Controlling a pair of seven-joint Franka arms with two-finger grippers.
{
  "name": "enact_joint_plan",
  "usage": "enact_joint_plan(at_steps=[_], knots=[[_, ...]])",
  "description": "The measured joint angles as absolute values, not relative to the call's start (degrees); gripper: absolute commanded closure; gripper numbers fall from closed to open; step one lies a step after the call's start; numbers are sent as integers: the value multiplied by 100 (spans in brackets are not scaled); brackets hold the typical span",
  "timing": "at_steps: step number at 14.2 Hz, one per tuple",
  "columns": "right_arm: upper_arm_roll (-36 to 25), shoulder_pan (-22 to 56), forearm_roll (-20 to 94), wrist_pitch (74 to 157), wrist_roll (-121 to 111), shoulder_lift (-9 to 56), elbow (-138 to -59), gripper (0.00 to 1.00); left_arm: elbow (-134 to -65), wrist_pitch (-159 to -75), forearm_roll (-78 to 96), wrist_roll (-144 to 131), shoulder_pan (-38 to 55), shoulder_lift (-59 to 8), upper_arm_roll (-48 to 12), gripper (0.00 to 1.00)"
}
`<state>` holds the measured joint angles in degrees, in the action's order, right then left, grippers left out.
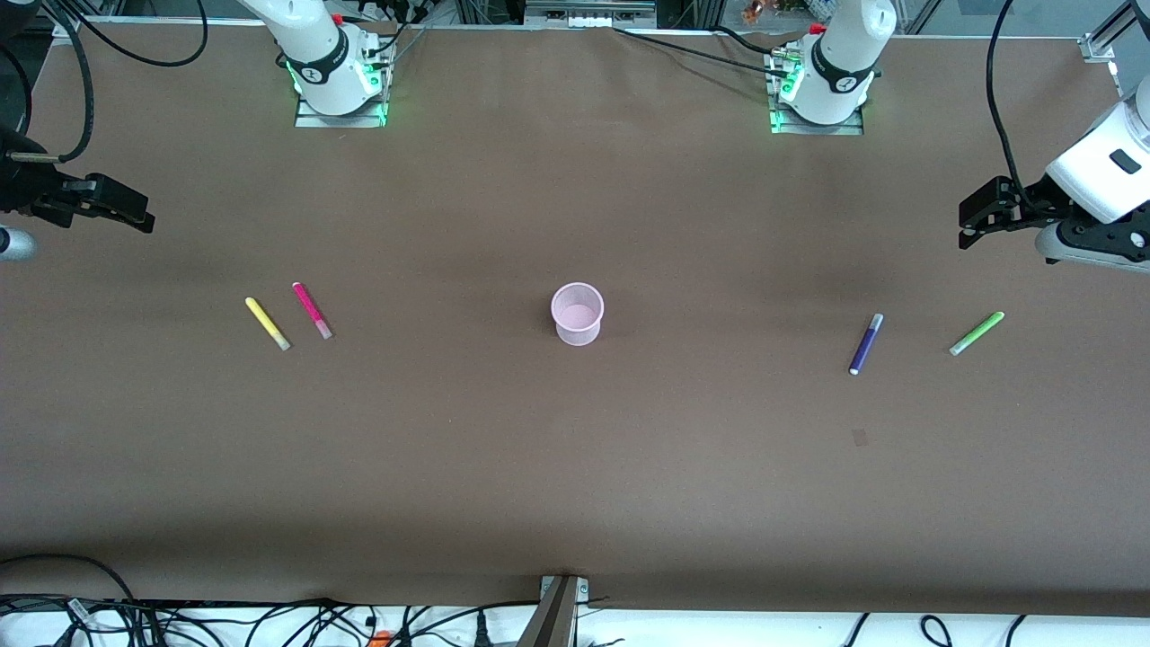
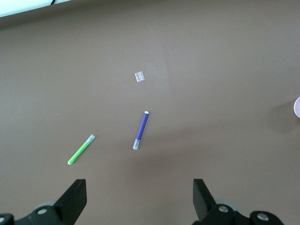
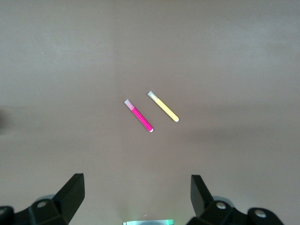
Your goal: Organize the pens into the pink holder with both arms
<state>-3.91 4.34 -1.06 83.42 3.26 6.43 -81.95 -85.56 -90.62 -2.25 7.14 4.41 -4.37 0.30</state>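
Observation:
The pink holder stands upright and empty mid-table; its rim shows at the edge of the left wrist view. The yellow pen and magenta pen lie side by side toward the right arm's end. The purple pen and light green pen lie toward the left arm's end. My left gripper hangs open and empty over the table at its end. My right gripper hangs open and empty over its end.
A small clear scrap lies on the brown table, nearer to the front camera than the purple pen. The arm bases stand along the table's edge by the robots. Cables and a bracket line the front edge.

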Motion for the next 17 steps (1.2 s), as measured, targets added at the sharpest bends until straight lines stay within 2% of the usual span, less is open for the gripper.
enact_joint_plan(at_steps=[8,12,17], knots=[[-404,459,-80,8363,313,644,-8181,0,-8556,-9052,-225,714,443,-437,38,0],[-381,483,-56,8347,307,661,-8185,0,-8565,-8582,-226,714,470,-479,38,0],[-245,519,-28,8615,-301,757,-8536,0,-8597,-8412,-229,725,446,-1190,94,0]])
